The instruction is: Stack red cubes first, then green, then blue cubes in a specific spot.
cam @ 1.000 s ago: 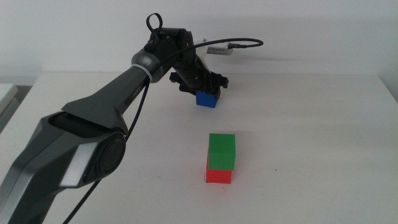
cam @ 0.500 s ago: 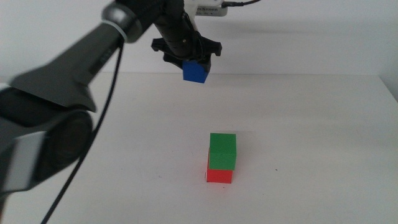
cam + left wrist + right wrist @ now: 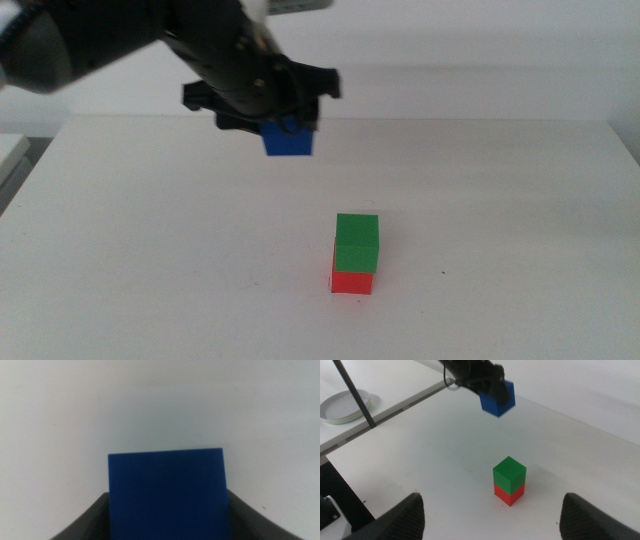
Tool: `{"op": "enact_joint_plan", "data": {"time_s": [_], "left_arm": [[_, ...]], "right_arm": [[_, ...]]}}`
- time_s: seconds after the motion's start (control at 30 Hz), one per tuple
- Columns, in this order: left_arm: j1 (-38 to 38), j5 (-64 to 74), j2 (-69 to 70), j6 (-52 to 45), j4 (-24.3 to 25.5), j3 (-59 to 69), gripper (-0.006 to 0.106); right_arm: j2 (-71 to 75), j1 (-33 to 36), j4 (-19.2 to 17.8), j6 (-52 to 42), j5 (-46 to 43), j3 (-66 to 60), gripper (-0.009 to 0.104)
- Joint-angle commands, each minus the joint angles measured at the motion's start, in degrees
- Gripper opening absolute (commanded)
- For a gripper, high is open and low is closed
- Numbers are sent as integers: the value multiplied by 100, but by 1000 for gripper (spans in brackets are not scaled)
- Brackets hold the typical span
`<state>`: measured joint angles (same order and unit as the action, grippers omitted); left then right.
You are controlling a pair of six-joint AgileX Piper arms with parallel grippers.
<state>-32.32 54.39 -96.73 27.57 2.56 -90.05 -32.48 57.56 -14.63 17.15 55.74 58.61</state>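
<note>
blue cube [image 3: 289, 140] | clamped in left gripper [image 3: 272, 110] | above table [image 3: 150, 260]

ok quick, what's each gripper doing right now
Left gripper: closed on the blue cube, held in the air above the table.
Right gripper: open, holding nothing, waiting back from the stack.

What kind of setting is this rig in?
Likely a lab bench: a bare white tabletop, a plain white wall behind, and only test props, a small matte blue cube held aloft by the left gripper and a green cube stacked on a red cube.
</note>
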Motion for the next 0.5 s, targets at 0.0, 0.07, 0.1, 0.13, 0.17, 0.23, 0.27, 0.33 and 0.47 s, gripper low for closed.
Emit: {"op": "enact_joint_plan", "data": {"time_s": [0.0, 0.07, 0.1, 0.13, 0.17, 0.23, 0.27, 0.33, 0.47], "left_arm": [[-418, 137, -4, 628, 431, -54, -2], [-740, 213, -89, 1041, 711, -118, -2], [-894, 228, -132, 1248, 769, -145, -2], [-1026, 228, -151, 1448, 788, -156, -2], [-1140, 228, -193, 1635, 809, -156, -2], [-1272, 237, -239, 1817, 809, -156, -2], [-1313, 237, -263, 1878, 796, -156, -2], [-1361, 221, -304, 1894, 797, -156, -2], [-1394, 310, -435, 1894, 604, -143, -2]], "right_arm": [[18, 5, -44, -20, -38, -19, 87], [18, 5, -44, -20, -38, -19, 87], [18, 5, -44, -20, -38, -19, 87], [18, 5, -44, -20, -38, -19, 87], [18, 5, -44, -20, -38, -19, 87], [18, 5, -44, -20, -38, -19, 87], [18, 5, -44, -20, -38, -19, 87], [18, 5, -44, -20, -38, -19, 87], [18, 5, -44, -20, -38, -19, 87]]}}
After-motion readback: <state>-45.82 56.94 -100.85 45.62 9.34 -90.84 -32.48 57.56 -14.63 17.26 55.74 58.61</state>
